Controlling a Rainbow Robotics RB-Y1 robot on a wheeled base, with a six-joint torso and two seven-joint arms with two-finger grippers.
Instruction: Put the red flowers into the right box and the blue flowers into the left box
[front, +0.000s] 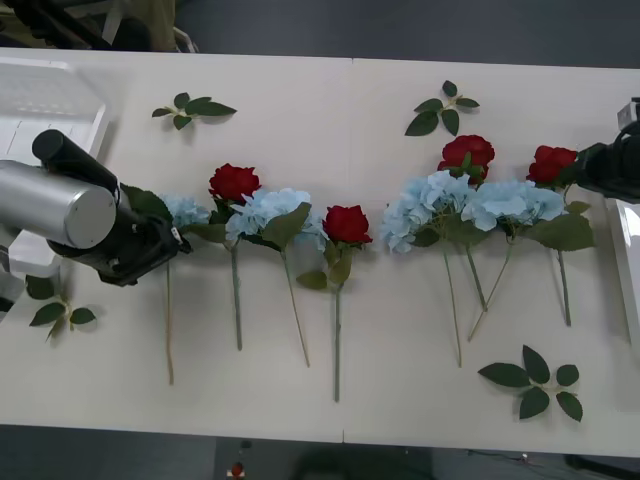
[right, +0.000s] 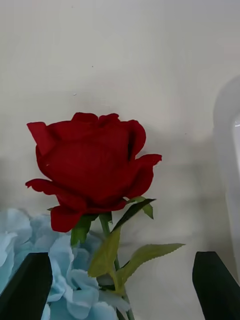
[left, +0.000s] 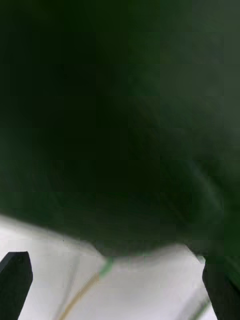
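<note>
Red flowers (front: 347, 223) and blue flowers (front: 268, 211) lie in a row across the table (front: 330, 110); light, floppy, prob. best taken by the thin stems. Right gripper (right: 122, 287) empty, fingers wide apart, far-right rose (right: 90, 167) just ahead; left gripper (left: 117, 287) also wide open, empty, over the leftmost blue flower's leaf.

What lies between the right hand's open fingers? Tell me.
In the right wrist view, the right hand straddles a red rose's leafy stem.
</note>
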